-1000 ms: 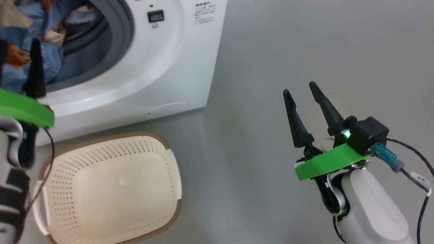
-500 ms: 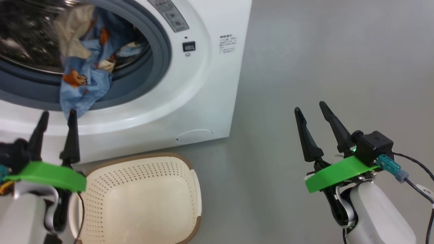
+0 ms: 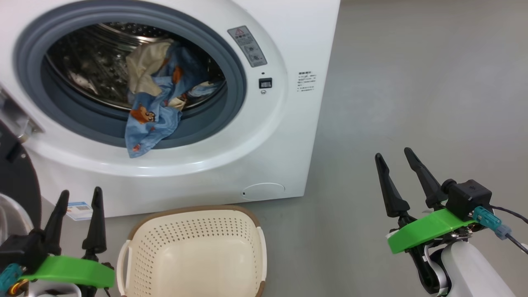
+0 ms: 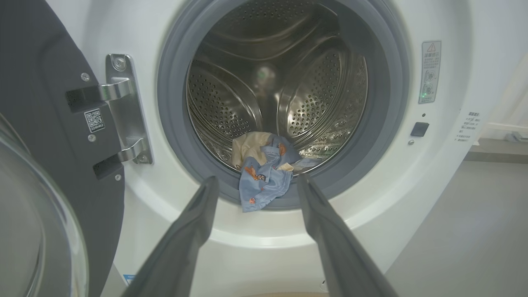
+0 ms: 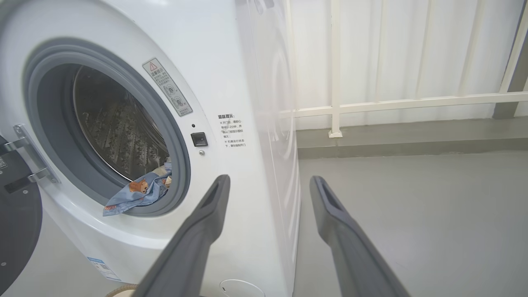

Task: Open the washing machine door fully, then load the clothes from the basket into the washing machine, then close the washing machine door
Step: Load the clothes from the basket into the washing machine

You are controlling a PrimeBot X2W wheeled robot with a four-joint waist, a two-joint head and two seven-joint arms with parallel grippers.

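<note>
Soft blue-and-cream clothes [image 3: 154, 111] spill over the grey rubber ring [image 3: 237, 70] of the washing machine [image 3: 288, 136]; perforated plastic basket [image 3: 189, 231] sits just in front; left gripper [image 3: 81, 192] and right gripper [image 3: 392, 153] gape, empty.

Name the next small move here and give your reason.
Probably reach the open left tool forward and nudge the clothes deeper into the drum. The basket is empty, but a blue corner drapes over the grey rubber ring, where the washing machine door, hinged open at the left, would likely pinch it.
</note>
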